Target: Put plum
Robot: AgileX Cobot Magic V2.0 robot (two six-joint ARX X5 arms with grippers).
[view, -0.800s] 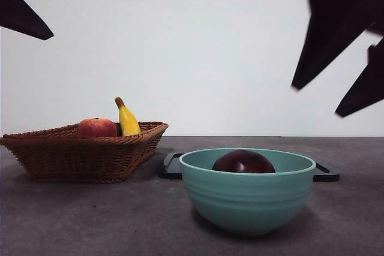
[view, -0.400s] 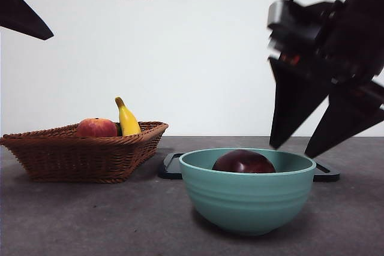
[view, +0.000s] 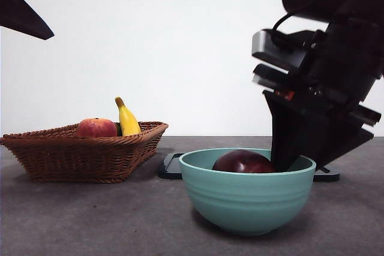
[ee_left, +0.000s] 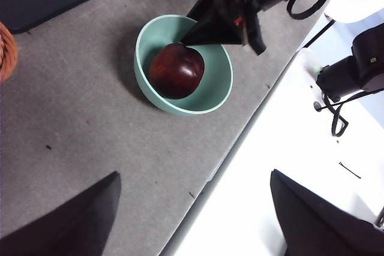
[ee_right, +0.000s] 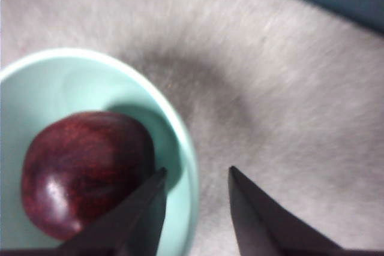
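the plum [view: 243, 162] lies inside a pale green bowl [view: 247, 199] on the grey tabletop [view: 90, 220]. the right gripper [ee_right: 195, 175] is low at the bowl's rim beside the plum, its fingers [ee_right: 141, 205] closing and straddling the rim, one inside the bowl just next to the fruit and one outside. the left gripper [ee_left: 192, 208] hangs high above the tabletop, fingers apart and grasping nothing. a wicker basket [view: 84, 154] holding a peach [view: 96, 128] and a banana [view: 127, 119] stands well apart from the bowl.
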